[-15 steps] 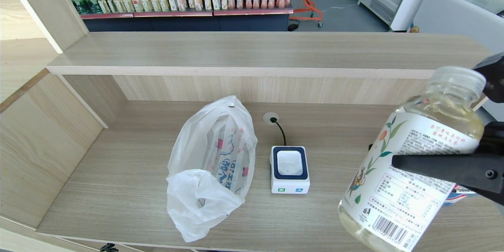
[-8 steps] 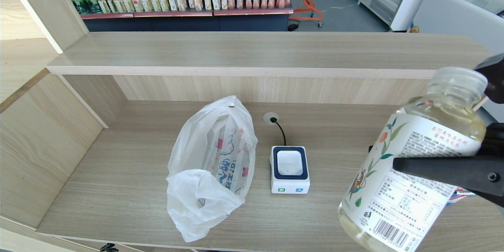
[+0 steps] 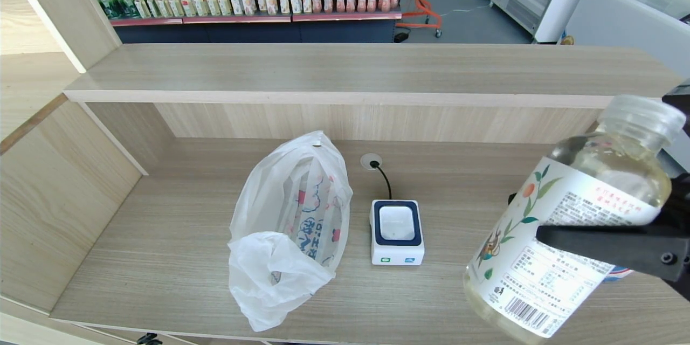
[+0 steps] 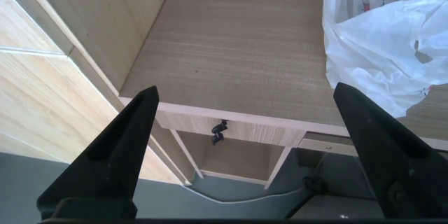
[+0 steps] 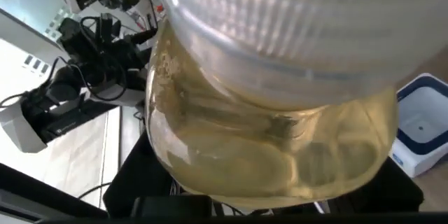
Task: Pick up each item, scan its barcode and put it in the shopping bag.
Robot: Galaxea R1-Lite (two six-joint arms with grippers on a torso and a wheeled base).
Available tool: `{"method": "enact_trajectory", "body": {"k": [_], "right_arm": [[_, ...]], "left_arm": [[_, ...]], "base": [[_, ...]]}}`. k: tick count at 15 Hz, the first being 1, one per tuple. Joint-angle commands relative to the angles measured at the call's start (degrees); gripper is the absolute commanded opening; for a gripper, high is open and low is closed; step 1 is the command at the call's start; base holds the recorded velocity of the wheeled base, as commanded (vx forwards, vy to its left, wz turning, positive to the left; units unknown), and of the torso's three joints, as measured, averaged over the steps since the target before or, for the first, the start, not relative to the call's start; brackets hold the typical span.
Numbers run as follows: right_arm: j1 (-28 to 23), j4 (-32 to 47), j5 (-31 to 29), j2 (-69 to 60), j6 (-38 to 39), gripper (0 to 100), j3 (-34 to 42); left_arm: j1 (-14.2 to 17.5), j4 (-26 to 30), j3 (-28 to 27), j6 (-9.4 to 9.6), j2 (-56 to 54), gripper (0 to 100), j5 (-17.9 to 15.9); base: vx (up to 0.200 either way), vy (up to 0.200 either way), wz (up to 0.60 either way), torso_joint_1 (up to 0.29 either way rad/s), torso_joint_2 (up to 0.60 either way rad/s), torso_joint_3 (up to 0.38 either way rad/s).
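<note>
Bottle (image 3: 566,221) sits at lower right of the head frame, held up off the worktop (image 3: 161,248) by the right gripper (image 3: 527,216). It has a clear body, pale yellow liquid and a white label with a leaf and fruit print. It is tilted, with the cap toward the upper right and the base toward the lower edge. The barcode is on the label's lower end, facing the head camera rather than the scanner (image 3: 396,232).

Right gripper is clamped across the bottle's mid-body. One black finger (image 3: 609,242) crosses the front of the label. The right wrist view looks along the bottle (image 5: 273,126) from the cap end, with the scanner (image 5: 420,122) at the frame's right edge.

Scanner is a white box with a blue-rimmed window, flat on the worktop at frame centre. Its black cable (image 3: 384,178) runs to a grommet behind it.

Shopping bag (image 3: 288,226) is translucent white plastic and lies just left of the scanner, not touching it. It has blue and pink print on it.

Left gripper (image 4: 245,154) has its jaws wide apart and is over the worktop's (image 4: 238,49) front edge, with the bag (image 4: 392,49) close by.

Behind the worktop, a store shelf with rows of drink bottles (image 3: 242,2) runs across the upper left.
</note>
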Motion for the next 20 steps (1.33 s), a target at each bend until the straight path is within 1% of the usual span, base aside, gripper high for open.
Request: {"method": "enact_trajectory", "body": {"k": [1,2,3,4,5,6,8,11,12,14,17,20], "right_arm": [[-6.32,0.19,-0.06,2.39,-14.97,0,3.37],[-11.15,0.37,-0.24,5.82,-27.62,0,3.90],[-14.67,0.19,-1.38,9.34,-37.12,0,3.72],[-16.16,-0.07,-3.84,12.59,-45.73,0,3.19],[-16.34,-0.25,-4.81,15.05,-51.18,0,1.79],[-16.16,-0.42,-4.98,16.90,-53.29,0,0.73],[-14.05,-4.20,-5.16,21.55,-56.37,0,-0.50],[-9.83,-11.85,-5.86,27.53,-58.56,0,-0.58],[-9.22,-13.70,-5.69,29.02,-58.91,0,-0.58],[-7.11,-18.44,-4.11,32.98,-58.91,0,-1.38],[-6.67,-23.28,-1.47,38.52,-60.85,0,-4.54],[-6.67,-28.55,0.73,43.53,-63.13,0,-5.68]], "left_arm": [[0.01,0.01,0.00,-0.01,-0.02,100,0.03],[0.01,0.01,0.00,-0.01,-0.02,100,0.03],[0.01,0.01,0.00,-0.01,-0.02,100,0.03],[0.01,0.01,0.00,-0.01,-0.02,100,0.03],[0.01,0.01,0.00,-0.01,-0.02,100,0.03],[0.01,0.01,0.00,-0.01,0.06,100,0.03],[0.10,0.01,0.00,-0.01,-0.02,100,0.03],[0.01,0.01,0.00,-0.01,-0.02,100,0.03],[0.01,0.01,0.00,-0.01,-0.02,100,0.03],[0.01,0.01,0.00,-0.01,-0.02,100,0.03],[0.01,0.01,0.00,-0.01,-0.02,100,0.03],[0.01,0.01,0.00,-0.01,-0.02,100,0.03]], "base": [[0.000,0.000,0.00,0.000,0.00,0.000],[0.000,0.000,0.00,0.000,0.00,0.000],[0.000,0.000,0.00,0.000,0.00,0.000],[0.000,0.000,0.00,0.000,0.00,0.000],[0.000,0.000,0.00,0.000,0.00,0.000],[0.000,0.000,0.00,0.000,0.00,0.000],[0.000,0.000,0.00,0.000,0.00,0.000],[0.000,0.000,0.00,0.000,0.00,0.000],[0.000,0.000,0.00,0.000,0.00,0.000],[0.000,0.000,0.00,0.000,0.00,0.000],[0.000,0.000,0.00,0.000,0.00,0.000],[0.000,0.000,0.00,0.000,0.00,0.000]]}}
